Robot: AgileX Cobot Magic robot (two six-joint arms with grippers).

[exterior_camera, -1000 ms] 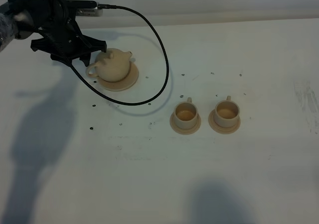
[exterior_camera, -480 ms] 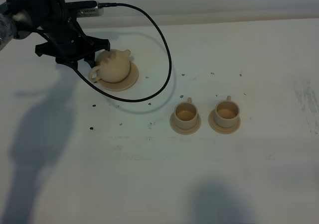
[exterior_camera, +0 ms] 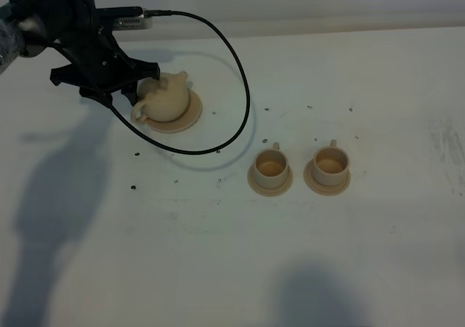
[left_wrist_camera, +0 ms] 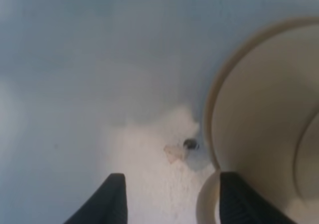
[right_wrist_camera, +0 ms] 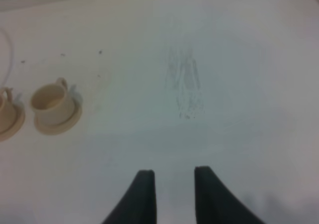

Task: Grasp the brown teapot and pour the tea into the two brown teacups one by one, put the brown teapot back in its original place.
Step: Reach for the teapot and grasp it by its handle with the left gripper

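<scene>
The brown teapot (exterior_camera: pixel 167 98) sits on its round saucer, the original place (exterior_camera: pixel 187 116), at the back left. My left gripper (exterior_camera: pixel 139 84) is open at the teapot's handle side, close to it, with nothing clearly held. In the left wrist view the fingers (left_wrist_camera: pixel 115 199) stand wide apart and the blurred teapot (left_wrist_camera: pixel 264 114) fills one side. The two brown teacups (exterior_camera: pixel 270 166) (exterior_camera: pixel 330 160) stand on their saucers near the middle. My right gripper (right_wrist_camera: pixel 174 194) is out of the high view; its fingers sit close together over bare table, and both teacups stand off to the side.
A black cable (exterior_camera: pixel 243 102) loops from the left arm across the table between the teapot and the cups. Small dark specks (exterior_camera: pixel 134 187) dot the white tabletop. A grey smudge (right_wrist_camera: pixel 185 87) marks the table ahead of the right gripper.
The left gripper has edged slightly closer around the teapot's handle side, and the cable loop has swayed. The teapot stays on its saucer. The cups have not moved.
</scene>
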